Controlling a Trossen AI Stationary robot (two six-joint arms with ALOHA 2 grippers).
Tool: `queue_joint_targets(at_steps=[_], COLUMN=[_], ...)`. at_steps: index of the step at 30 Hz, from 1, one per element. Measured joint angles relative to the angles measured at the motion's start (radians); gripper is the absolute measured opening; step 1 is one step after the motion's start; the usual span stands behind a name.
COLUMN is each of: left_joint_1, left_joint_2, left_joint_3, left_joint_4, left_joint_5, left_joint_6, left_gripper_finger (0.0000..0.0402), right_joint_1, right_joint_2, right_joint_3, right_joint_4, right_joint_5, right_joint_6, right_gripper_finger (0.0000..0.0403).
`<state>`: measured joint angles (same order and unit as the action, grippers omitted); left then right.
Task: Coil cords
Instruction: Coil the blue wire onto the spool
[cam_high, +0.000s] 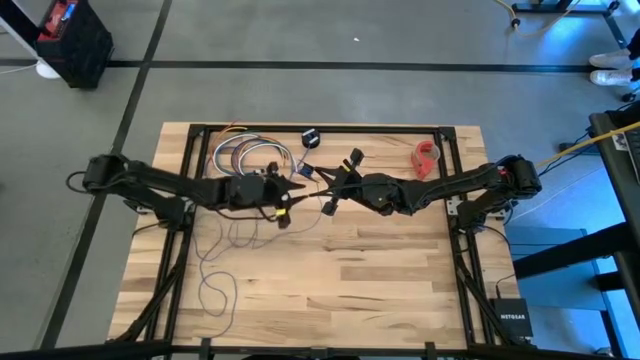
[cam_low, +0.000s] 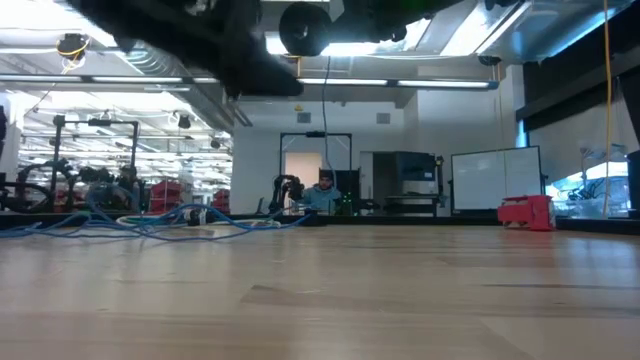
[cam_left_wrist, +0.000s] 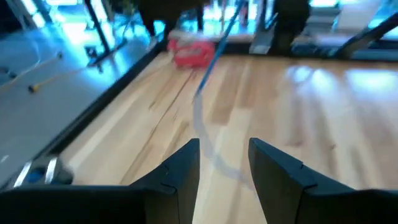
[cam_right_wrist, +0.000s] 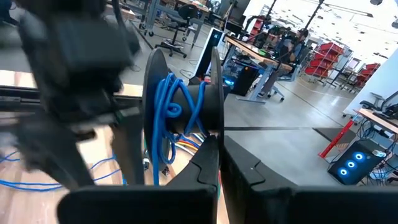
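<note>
The cord (cam_high: 215, 262) is seen trailing in loose loops over the near-left part of the counter (cam_high: 380, 290), rising toward the centre. Above mid-counter the left gripper (cam_high: 296, 186) is held with fingers (cam_left_wrist: 180, 171) parted, the cord running between them. The right gripper (cam_high: 340, 180) is clenched on a black spool (cam_right_wrist: 211, 93) wound with cord.

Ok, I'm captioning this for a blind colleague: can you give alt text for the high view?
Seen from above, the left gripper and right gripper meet near the wooden table's far middle. A thin cord trails loosely toward the near left; multicoloured wire loops and a red object lie at the back.
</note>
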<state>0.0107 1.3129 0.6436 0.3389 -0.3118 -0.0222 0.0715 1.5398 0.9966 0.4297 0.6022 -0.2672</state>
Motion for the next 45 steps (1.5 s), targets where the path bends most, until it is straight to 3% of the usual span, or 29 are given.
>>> queue_joint_targets(at_steps=[7,20,30,39,45], left_joint_1=[0.049,0.092,0.102,0.102,0.100], left_joint_2=[0.121,0.282,0.317,0.318,0.226], left_joint_3=[0.001,0.001,0.002,0.001,0.001], left_joint_4=[0.136,0.343,0.415,0.396,0.214], left_joint_5=[0.105,0.100,0.100,0.099,0.008], left_joint_6=[0.014,-0.024,-0.020,0.035,0.062], left_gripper_finger=[0.0131,0.0131,0.0116,0.0009,0.0022], right_joint_1=[0.000,0.000,0.000,0.000,0.016], right_joint_2=[0.000,0.000,0.000,0.000,0.000], right_joint_3=[0.000,0.000,0.000,0.000,0.000], right_joint_4=[0.001,0.001,0.015,0.016,0.018], right_joint_5=[0.000,-0.022,-0.037,-0.038,-0.040], right_joint_6=[0.000,0.000,0.000,0.000,-0.004], right_gripper_finger=[0.0008,0.0008,0.0008,0.0008,0.0008])
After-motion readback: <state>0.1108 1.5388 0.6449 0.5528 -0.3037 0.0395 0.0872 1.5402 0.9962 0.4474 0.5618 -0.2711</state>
